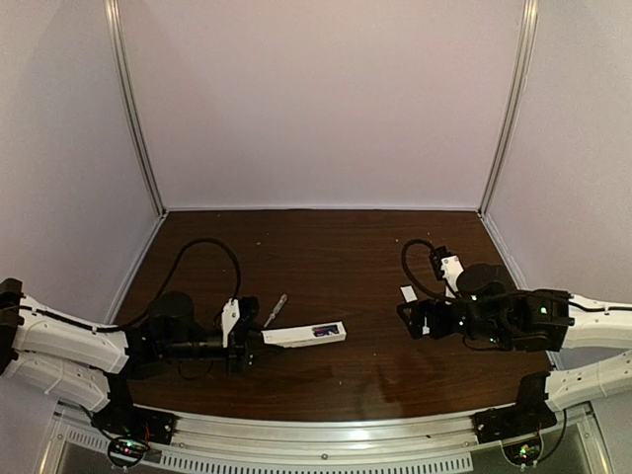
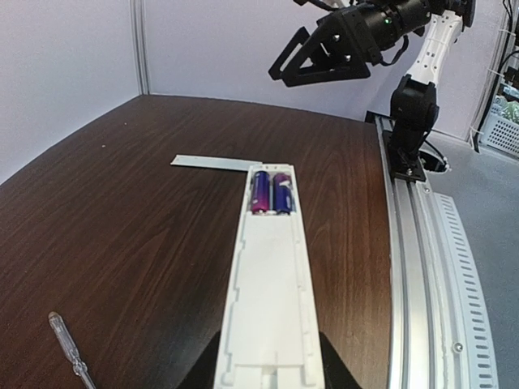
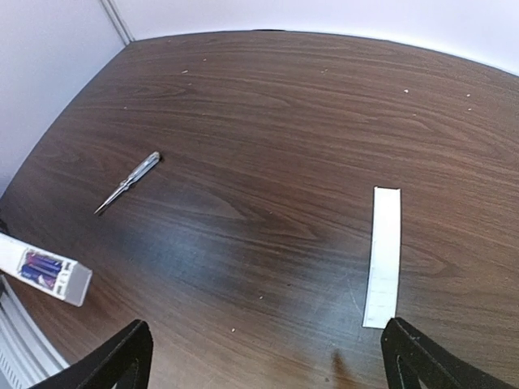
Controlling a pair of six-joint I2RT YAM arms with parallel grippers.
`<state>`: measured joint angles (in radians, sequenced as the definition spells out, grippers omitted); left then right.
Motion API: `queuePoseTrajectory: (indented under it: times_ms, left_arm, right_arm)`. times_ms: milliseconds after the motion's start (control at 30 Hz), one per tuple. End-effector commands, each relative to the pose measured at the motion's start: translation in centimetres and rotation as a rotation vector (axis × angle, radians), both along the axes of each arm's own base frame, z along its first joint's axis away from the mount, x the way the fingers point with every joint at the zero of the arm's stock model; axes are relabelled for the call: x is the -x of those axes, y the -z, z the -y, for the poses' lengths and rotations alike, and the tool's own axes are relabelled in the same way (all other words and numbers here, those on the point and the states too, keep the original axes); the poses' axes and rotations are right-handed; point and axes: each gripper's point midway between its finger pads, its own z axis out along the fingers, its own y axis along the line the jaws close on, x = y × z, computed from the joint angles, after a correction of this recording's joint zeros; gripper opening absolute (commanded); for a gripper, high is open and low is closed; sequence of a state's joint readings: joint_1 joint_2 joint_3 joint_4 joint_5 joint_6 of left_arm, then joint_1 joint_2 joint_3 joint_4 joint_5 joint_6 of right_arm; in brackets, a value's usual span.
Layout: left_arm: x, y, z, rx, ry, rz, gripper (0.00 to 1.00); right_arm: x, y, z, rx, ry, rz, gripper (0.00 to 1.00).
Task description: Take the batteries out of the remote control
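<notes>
Looking down from above, the left gripper (image 1: 259,339) pinches the left end of the remote control (image 1: 306,335) over the table (image 1: 326,247). A screwdriver (image 1: 275,309) lies just behind the remote, and the right gripper (image 1: 410,321) hangs well to its right. From the left wrist, the batteries (image 2: 272,193) sit side by side in the remote's recess, with the cover strip (image 2: 215,163) just beyond its far end. From the right wrist, the right gripper's fingers (image 3: 122,356) stand spread wide, well apart from the remote.
</notes>
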<state>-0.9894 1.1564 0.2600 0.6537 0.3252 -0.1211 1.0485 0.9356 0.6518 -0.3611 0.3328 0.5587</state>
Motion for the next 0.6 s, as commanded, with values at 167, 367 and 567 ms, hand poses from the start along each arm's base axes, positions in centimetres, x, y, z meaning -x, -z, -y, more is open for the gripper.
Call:
queuePoseTrajectory:
  times_ms: [167, 367, 567]
  left_arm:
    - [-0.1, -1.6, 2.6, 0.050, 0.084, 0.041, 0.00]
    - [0.5, -1.1, 3.2, 0.044, 0.132, 0.024, 0.00]
    - [0.3, 0.6, 4.3, 0.021, 0.162, -0.011, 0.00]
  right_arm:
    - [4.7, -1.3, -3.4, -0.238, -0.331, -0.022, 1.00]
    - [5.5, -0.1, -4.3, -0.251, -0.385, -0.054, 1.00]
    - [5.3, -0.1, -4.5, -0.284, -0.383, -0.039, 1.00]
